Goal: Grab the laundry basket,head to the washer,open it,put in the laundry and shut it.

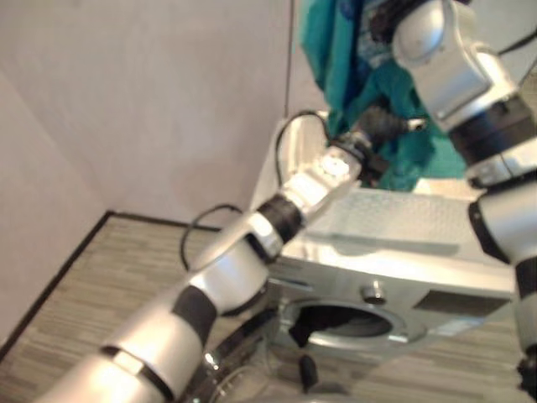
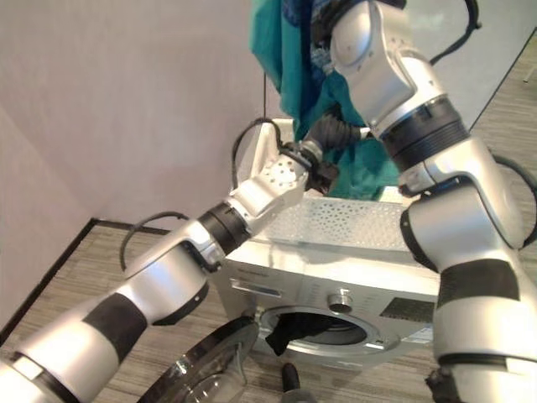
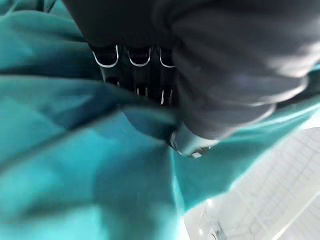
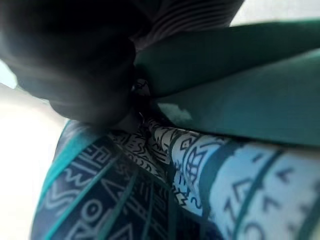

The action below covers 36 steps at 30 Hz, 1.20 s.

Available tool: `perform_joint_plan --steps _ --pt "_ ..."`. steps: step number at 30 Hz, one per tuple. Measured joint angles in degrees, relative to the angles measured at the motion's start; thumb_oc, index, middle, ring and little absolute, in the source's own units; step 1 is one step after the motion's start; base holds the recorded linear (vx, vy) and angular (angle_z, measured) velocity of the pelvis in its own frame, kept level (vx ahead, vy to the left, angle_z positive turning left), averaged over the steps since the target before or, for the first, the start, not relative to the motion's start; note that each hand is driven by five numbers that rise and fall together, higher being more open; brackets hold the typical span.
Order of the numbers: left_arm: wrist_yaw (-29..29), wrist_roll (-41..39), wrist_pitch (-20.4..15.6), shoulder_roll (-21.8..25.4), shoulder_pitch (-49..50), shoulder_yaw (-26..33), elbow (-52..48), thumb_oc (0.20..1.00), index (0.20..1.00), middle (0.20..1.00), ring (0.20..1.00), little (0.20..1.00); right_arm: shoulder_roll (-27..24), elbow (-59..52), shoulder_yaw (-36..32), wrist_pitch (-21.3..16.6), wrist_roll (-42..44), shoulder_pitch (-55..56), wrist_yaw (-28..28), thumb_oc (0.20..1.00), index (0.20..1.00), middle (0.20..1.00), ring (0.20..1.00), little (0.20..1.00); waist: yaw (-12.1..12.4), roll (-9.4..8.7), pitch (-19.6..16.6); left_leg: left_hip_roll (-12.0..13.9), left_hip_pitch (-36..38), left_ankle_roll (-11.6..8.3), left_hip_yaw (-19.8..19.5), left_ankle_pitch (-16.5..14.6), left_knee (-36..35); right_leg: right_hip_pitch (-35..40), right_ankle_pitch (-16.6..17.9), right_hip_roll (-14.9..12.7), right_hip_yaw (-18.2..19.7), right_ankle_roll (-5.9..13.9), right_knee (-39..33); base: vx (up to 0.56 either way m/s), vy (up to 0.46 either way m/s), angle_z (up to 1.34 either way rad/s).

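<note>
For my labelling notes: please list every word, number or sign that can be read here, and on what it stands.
None can be read.
Washer front panel: a dark display patch and faint marks, too blurred to read.
Patterned cloth: geometric shapes, not letters.
Teal cloth: plain.

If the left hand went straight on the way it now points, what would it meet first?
The teal garment: the left hand is already against it, a finger's silver tip showing in front of it in the wrist view. What lies behind the cloth cannot be told.
</note>
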Motion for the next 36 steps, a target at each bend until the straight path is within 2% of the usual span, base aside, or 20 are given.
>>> perform_joint_plan --steps 7,16,17,18,19,20,28,30,32,36 --pt "0.1 -0.9 -2.0 0.0 -3.1 2.2 -0.7 0.200 0.200 0.200 0.200 0.200 0.5 -1.1 -2.2 -0.6 -0.1 0.0 -0.4 0.200 0.200 0.200 0.200 0.200 -0.5 0.85 1.5 0.1 -0.2 0.01 1.9 0.0 0.1 -1.0 0.1 0.7 1.4 -0.04 0.2 0.01 -0.015 -0.14" --pt "0.6 -1.1 -2.2 0.4 -5.0 4.3 -0.7 0.200 0.200 0.200 0.200 0.200 1.7 -1.1 -4.0 -0.7 -0.1 0.1 -1.3 0.200 0.200 0.200 0.200 0.200 -0.1 1.93 2.3 0.2 -0.4 0.02 2.0 0.0 0.0 -1.3 0.1 0.8 1.5 -0.11 0.2 0.01 -0.004 -0.01" --pt "1.4 -1.0 -2.2 0.5 -5.8 4.3 -0.8 0.200 0.200 0.200 0.200 0.200 1.8 -1.2 -5.4 -0.8 -0.1 0.2 -1.9 0.620 0.620 0.620 0.620 0.620 0.0 1.93 2.3 0.2 -0.5 0.02 1.9 0.0 -0.1 -1.3 0.1 0.6 1.1 -0.11 0.2 0.02 -0.002 0.11" --pt "1.6 -1.0 -2.2 0.6 -6.3 4.5 -1.0 0.200 0.200 0.200 0.200 0.200 1.9 -1.3 -7.0 -0.8 -0.1 0.4 -2.4 0.620 0.620 0.620 0.620 0.620 0.1 1.94 2.2 0.2 -0.6 0.02 1.8 0.0 -0.1 -1.3 0.1 0.5 0.9 -0.12 0.2 0.02 0.001 0.14" --pt "1.9 -0.9 -2.2 1.0 -6.5 4.8 -2.1 0.200 0.200 0.200 0.200 0.200 2.1 -1.4 -8.5 -0.8 -0.1 0.5 -2.9 0.931 0.931 0.931 0.931 0.931 0.2 1.94 2.2 0.2 -0.8 0.02 1.6 0.0 0.0 -1.3 0.1 0.4 0.7 -0.12 0.2 0.00 0.008 0.13" --pt "2.4 -0.9 -2.5 1.3 -6.4 4.8 -2.9 0.200 0.200 0.200 0.200 0.200 1.9 -1.7 -9.2 -0.8 -0.1 0.5 -3.3 1.000 1.000 1.000 1.000 1.000 0.2 1.95 2.2 0.2 -0.9 0.02 1.3 0.0 -0.1 -1.3 0.1 0.4 0.5 -0.12 0.2 0.01 0.014 0.13" --pt "4.4 -0.4 -3.5 3.2 -6.6 8.6 -3.8 0.200 0.200 0.200 0.200 0.200 2.3 -8.0 -18.2 -2.3 0.0 4.0 -9.2 1.000 1.000 1.000 1.000 1.000 0.6 1.94 2.2 0.0 -0.7 0.01 0.5 0.0 -0.1 -0.7 0.1 0.0 -0.2 -0.13 0.3 0.01 0.006 0.06" --pt "5.0 -0.3 -3.6 3.8 -6.9 8.8 -3.7 0.200 0.200 0.200 0.200 0.200 2.3 -8.2 -18.5 -2.5 0.0 4.4 -9.9 1.000 1.000 1.000 1.000 1.000 0.8 1.95 2.1 0.0 -0.5 0.01 0.5 0.0 -0.1 -0.4 0.1 -0.1 -0.2 -0.13 0.3 0.01 0.015 -0.01" --pt "5.2 0.1 -3.8 4.8 -7.6 9.9 -3.7 0.200 0.200 0.200 0.200 0.200 2.9 -10.2 -22.1 -3.3 0.0 7.3 -11.4 1.000 1.000 1.000 1.000 1.000 0.9 1.93 2.1 0.1 0.1 0.01 0.5 0.0 -0.1 0.2 0.1 0.0 -0.3 -0.13 0.3 0.00 0.000 0.00" --pt "6.0 0.1 -4.3 5.8 -8.6 11.3 -3.7 0.200 0.200 0.200 0.200 0.200 3.7 -11.2 -24.1 -3.4 0.0 9.1 -13.0 1.000 1.000 1.000 1.000 1.000 1.0 1.86 1.9 -0.2 0.1 0.00 0.4 0.0 -0.1 0.2 0.1 -0.2 -0.3 -0.08 0.3 0.00 0.004 0.01"
